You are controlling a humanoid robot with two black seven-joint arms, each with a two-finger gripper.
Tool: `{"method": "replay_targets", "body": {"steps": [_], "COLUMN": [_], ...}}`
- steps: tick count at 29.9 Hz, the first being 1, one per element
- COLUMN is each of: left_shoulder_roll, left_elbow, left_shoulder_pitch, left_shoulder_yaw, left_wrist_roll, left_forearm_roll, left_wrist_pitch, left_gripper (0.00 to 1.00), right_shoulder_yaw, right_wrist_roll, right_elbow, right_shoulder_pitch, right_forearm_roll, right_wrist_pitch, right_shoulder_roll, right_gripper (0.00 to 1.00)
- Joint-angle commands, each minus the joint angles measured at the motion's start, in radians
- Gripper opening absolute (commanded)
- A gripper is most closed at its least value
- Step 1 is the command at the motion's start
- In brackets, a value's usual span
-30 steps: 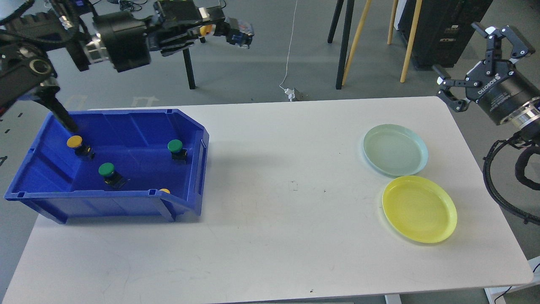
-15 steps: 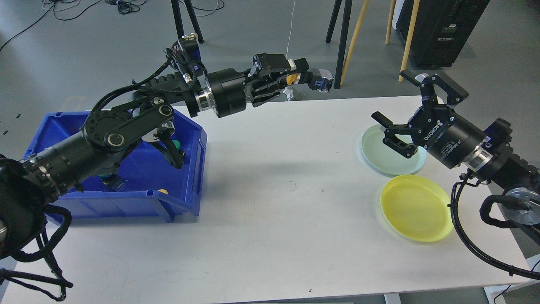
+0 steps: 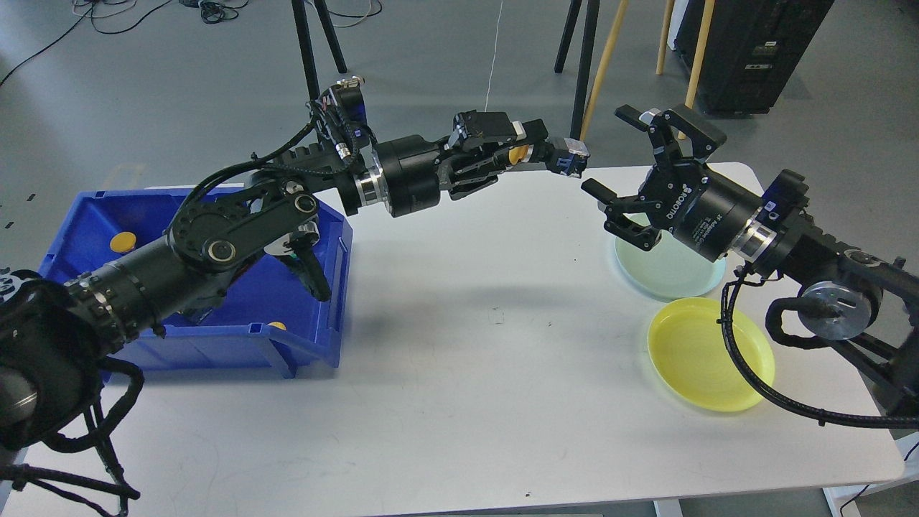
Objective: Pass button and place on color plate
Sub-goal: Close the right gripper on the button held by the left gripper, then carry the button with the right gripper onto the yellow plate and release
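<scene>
A yellow button [image 3: 518, 153] is held in the left gripper [image 3: 528, 147], near the spread-fingered right gripper [image 3: 632, 172], above the table [image 3: 459, 359].

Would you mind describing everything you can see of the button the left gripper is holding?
The button is held up in the air by the left gripper, above the far edge of the white table. It lies roughly horizontal: its yellow cap sits between the fingers, and its dark body with a blue and grey end sticks out toward the open right gripper. It looks like plastic. Only the left gripper touches it; a small gap separates it from the right gripper.
</scene>
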Motion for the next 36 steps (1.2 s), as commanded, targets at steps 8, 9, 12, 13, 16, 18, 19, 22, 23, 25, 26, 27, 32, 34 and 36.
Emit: {"method": "replay_targets", "body": {"steps": [8,9,12,13,16,18,19,22,23,25,26,27,32,34,36], "left_shoulder_roll": [-0.004,-0.002,-0.002,-0.002,-0.004,-0.002,-0.002,-0.004,-0.002,-0.002,-0.002,-0.002,-0.002,-0.002,-0.004], "left_elbow": [0.006,0.006,0.006,0.008,0.018,0.018,0.018,0.018,0.020,0.020,0.020,0.020,0.020,0.020,0.020], "left_shoulder_pitch": [-0.001,-0.001,0.000,0.000,-0.001,-0.001,0.000,0.000,0.000,0.000,0.000,0.000,0.013,0.014,0.017], "left_shoulder_yaw": [0.000,0.000,0.000,0.000,0.000,0.000,0.000,0.000,0.000,0.000,0.000,0.000,-0.001,-0.005,-0.011], "left_wrist_roll": [0.000,0.000,0.000,0.000,0.000,0.000,0.000,0.000,0.000,0.000,0.000,0.000,0.000,0.000,0.000], "left_forearm_roll": [-0.001,-0.001,-0.001,-0.001,-0.003,-0.003,-0.003,-0.003,-0.003,-0.003,-0.003,-0.004,-0.009,-0.012,-0.020], "left_wrist_pitch": [0.000,0.000,0.000,0.000,0.000,0.000,0.000,0.000,0.000,0.000,0.000,0.000,0.000,0.000,0.000], "left_gripper": [0.01,0.01,0.02,0.02,0.02,0.02,0.02,0.02,0.02,0.02,0.02,0.02,0.04,0.13,0.51], "right_shoulder_yaw": [-0.029,-0.029,-0.031,-0.031,-0.033,-0.036,-0.037,-0.037,-0.037,-0.037,-0.037,-0.037,-0.036,-0.036,-0.034], "right_wrist_roll": [0.000,0.001,0.003,0.005,0.005,0.003,0.001,0.001,0.001,0.001,0.001,0.000,-0.002,-0.002,-0.002], "right_elbow": [-0.015,-0.025,-0.035,-0.035,-0.037,-0.046,-0.052,-0.052,-0.051,-0.048,-0.048,-0.049,-0.054,-0.052,-0.055], "right_shoulder_pitch": [0.031,0.032,0.034,0.034,0.034,0.034,0.032,0.032,0.032,0.032,0.034,0.035,0.044,0.044,0.044], "right_forearm_roll": [0.000,0.000,0.000,0.000,0.000,-0.002,-0.003,-0.008,-0.009,-0.013,-0.013,-0.013,0.000,0.001,0.001], "right_wrist_pitch": [-0.003,-0.003,-0.014,-0.020,-0.038,-0.057,-0.058,-0.055,-0.051,-0.049,-0.049,-0.060,-0.075,-0.080,-0.084], "right_shoulder_roll": [0.086,0.088,0.091,0.093,0.103,0.111,0.111,0.113,0.113,0.113,0.113,0.114,0.129,0.122,0.120], "right_gripper": [0.94,0.93,0.85,0.81,0.53,0.32,0.32,0.30,0.25,0.18,0.11,0.04,0.01,0.00,0.00]}}
